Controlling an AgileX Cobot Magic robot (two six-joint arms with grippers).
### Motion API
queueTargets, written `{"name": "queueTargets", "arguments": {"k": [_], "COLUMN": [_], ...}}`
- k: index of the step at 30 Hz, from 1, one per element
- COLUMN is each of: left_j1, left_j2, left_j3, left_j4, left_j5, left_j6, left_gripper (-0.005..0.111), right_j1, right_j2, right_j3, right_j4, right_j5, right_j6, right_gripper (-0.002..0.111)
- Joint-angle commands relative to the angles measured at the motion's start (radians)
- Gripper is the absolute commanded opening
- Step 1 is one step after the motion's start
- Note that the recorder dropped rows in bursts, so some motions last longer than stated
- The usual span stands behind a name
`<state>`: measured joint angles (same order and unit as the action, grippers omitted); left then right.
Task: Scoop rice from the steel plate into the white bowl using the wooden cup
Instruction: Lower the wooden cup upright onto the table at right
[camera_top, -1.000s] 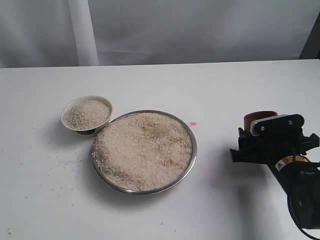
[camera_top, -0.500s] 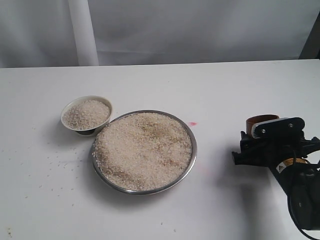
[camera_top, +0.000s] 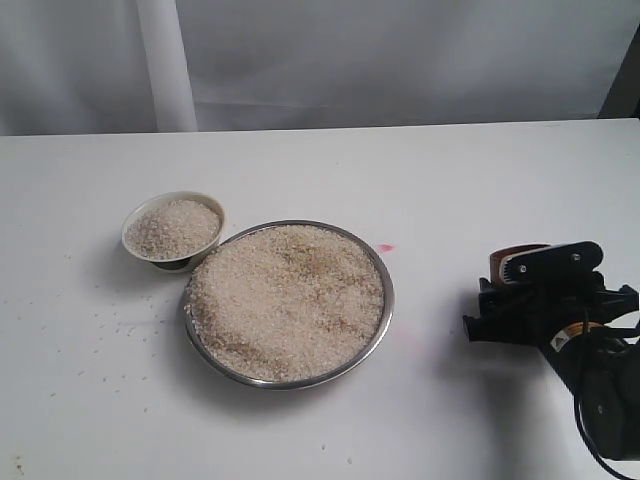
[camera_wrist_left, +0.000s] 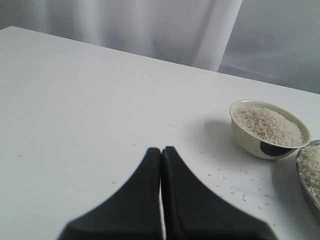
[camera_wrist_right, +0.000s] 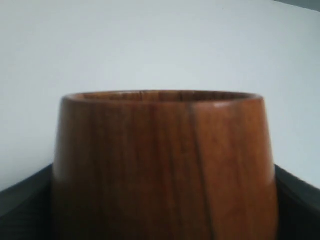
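My right end effector (camera_top: 522, 275) gripped the upright wooden cup (camera_wrist_right: 162, 165) at the right of the tabletop (camera_top: 450, 180), well apart from the steel plate (camera_top: 388, 300) of rice (camera_top: 290, 300) and the white bowl (camera_wrist_left: 247, 142), my left end effector (camera_wrist_left: 161, 155) pinched shut and empty; I judged a low, tilted entry would scoop best.

reddish-brown wooden cup (camera_wrist_right: 160, 165), cream white bowl (camera_wrist_left: 245, 137)

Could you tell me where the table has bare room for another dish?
Bare: the broad table strip behind the white bowl and steel plate, and the gap between plate and right end effector. Crowded: bowl and plate sit close together, with stray grains beside them.
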<state>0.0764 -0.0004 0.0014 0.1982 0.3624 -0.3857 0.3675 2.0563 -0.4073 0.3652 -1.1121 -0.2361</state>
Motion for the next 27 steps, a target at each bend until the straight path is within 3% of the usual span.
{"name": "queueTargets", "arguments": {"k": [1, 8, 12, 19, 23, 27], "left_j1": [-0.006, -0.006, -0.006, -0.006, -0.006, -0.006], "left_j2": [0.0, 0.0, 0.0, 0.0, 0.0, 0.0], "left_j3": [-0.001, -0.001, -0.001, -0.001, -0.001, -0.001], "left_j4": [-0.005, -0.005, -0.005, -0.005, -0.005, -0.005], "left_j5": [-0.006, -0.006, -0.006, -0.006, -0.006, -0.006], "left_j6": [-0.004, -0.004, -0.004, -0.004, -0.004, -0.004], "left_gripper": [0.0, 0.0, 0.0, 0.0, 0.0, 0.0], "right_j1": [-0.007, -0.007, -0.007, -0.007, -0.007, -0.007], "right_j2": [-0.001, -0.001, -0.001, -0.001, -0.001, -0.001], "right_j3": [0.002, 0.002, 0.002, 0.002, 0.002, 0.002], "right_j4": [-0.003, -0.009, -0.033, -0.045, -0.045, -0.045], "right_j5": [-0.003, 0.002, 0.002, -0.024, -0.028, -0.03], "right_j6": [0.005, 0.005, 0.005, 0.005, 0.005, 0.005], "right_gripper": [0.0, 0.002, 0.022, 0.077, 0.087, 0.088]}}
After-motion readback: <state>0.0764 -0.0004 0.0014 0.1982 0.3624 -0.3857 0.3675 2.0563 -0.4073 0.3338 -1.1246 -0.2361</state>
